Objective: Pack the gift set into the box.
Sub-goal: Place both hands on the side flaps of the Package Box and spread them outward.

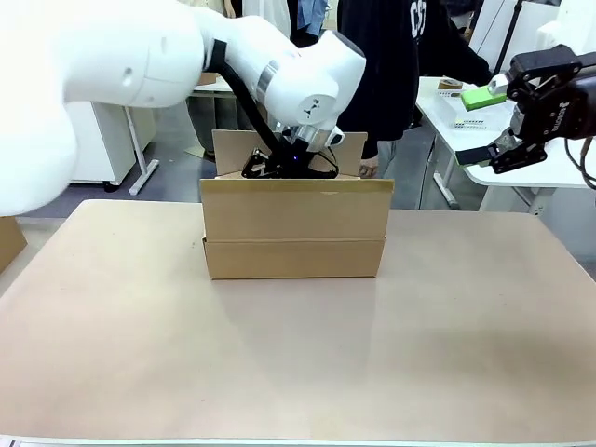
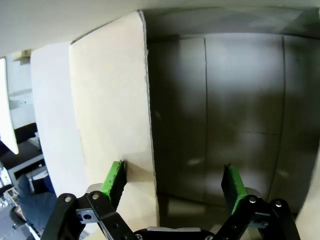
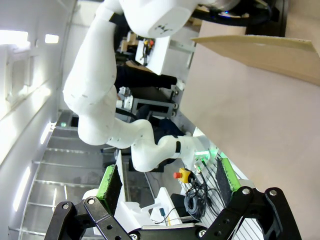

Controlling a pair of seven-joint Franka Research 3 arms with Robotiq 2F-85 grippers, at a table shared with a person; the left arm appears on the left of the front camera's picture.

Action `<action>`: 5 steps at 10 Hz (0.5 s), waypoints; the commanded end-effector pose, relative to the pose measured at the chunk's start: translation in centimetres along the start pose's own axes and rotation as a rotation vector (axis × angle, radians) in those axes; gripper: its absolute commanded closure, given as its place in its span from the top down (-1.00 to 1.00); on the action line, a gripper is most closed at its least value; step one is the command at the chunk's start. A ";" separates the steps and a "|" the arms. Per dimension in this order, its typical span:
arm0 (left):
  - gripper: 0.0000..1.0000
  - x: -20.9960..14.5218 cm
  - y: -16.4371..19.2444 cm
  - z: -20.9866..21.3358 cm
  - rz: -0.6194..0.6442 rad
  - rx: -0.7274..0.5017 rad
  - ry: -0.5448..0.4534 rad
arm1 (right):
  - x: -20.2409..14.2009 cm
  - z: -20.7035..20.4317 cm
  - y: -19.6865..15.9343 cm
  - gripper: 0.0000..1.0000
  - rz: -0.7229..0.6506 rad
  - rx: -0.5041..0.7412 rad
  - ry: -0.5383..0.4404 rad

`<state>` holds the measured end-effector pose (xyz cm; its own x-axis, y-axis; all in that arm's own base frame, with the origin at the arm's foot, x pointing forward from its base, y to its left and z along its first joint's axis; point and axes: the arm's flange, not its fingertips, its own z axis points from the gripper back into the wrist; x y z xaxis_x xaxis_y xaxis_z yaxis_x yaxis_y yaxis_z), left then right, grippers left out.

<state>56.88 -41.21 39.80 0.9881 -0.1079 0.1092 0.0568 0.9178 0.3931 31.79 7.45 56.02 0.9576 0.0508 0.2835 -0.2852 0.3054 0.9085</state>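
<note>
Left gripper (image 2: 172, 187) reaches down into the box (image 1: 293, 233) at the middle of the table (image 1: 279, 363), its fingers spread wide and holding nothing; in the left wrist view one green pad (image 2: 114, 181) sits in front of a pale, lit cardboard panel (image 2: 110, 110), whether touching it cannot be told, while the other pad (image 2: 232, 184) hangs before the dark inside of the carton. Right gripper (image 1: 477, 126) hovers high beyond the table's right edge, well apart from the box, jaws likewise wide apart and empty, with green pads (image 3: 110, 182) showing in its own wrist view. The box is plain brown corrugated cardboard, standing upright toward the far side of the table, its near flap raised straight up and a far flap (image 1: 233, 154) rising behind the white left arm (image 1: 186, 56) that bends over it. The tabletop is a smooth light-brown surface, bare around the carton. Beyond it a person in a dark top (image 1: 391, 56) stands at the far side, and a white side table (image 1: 447, 121) carrying small items sits at the right, under the raised gripper
</note>
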 end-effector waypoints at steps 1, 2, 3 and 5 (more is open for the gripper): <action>1.00 1.2 0.1 -0.5 0.020 0.087 0.000 | 0.2 -0.2 0.0 1.00 0.026 0.028 -0.011; 1.00 1.2 0.4 -1.0 0.052 0.131 0.015 | 0.2 -0.2 0.0 1.00 0.026 0.028 -0.011; 1.00 1.0 0.9 -1.2 0.079 0.167 0.026 | 0.2 -0.2 0.0 1.00 0.026 0.028 -0.011; 1.00 0.2 2.0 -1.2 0.134 0.223 0.073 | 0.2 -0.2 0.0 1.00 0.026 0.028 -0.011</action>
<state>57.76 -38.62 38.38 0.9947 -0.0058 0.1026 -0.0509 0.8399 0.5404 31.79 7.45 56.01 0.9576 0.0509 0.2835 -0.2852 0.3054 0.9085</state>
